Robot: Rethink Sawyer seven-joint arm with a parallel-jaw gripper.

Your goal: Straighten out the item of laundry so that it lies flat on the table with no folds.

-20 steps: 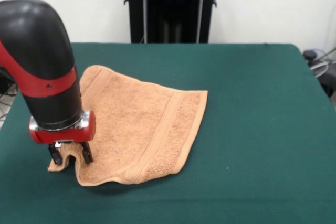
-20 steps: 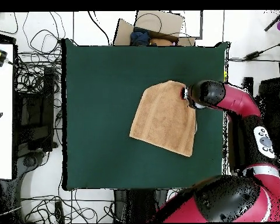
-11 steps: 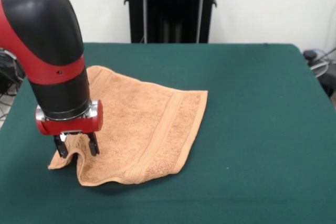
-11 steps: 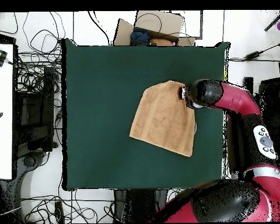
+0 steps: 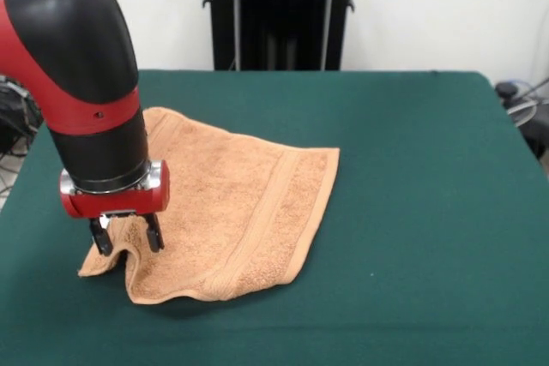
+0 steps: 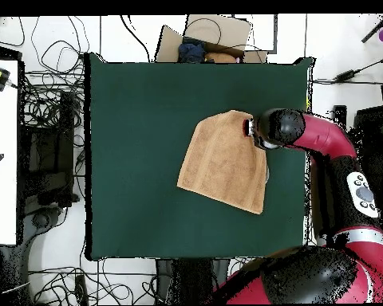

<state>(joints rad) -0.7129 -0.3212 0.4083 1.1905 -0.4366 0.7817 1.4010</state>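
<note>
The gripper hangs with its jaws spread apart over a rumpled, raised corner of the towel, which otherwise lies nearly flat on the table toward one side edge, with tangled cables on the floor beyond the opposite edge and nothing between them.

In the overhead view the arm's wrist covers the gripper, so its fingers cannot be seen there, nor can the towel corner beneath them. In the front view the towel directly behind the fingers is hidden, and whether they touch it cannot be told. The upper arm is cut off at the left edge.
</note>
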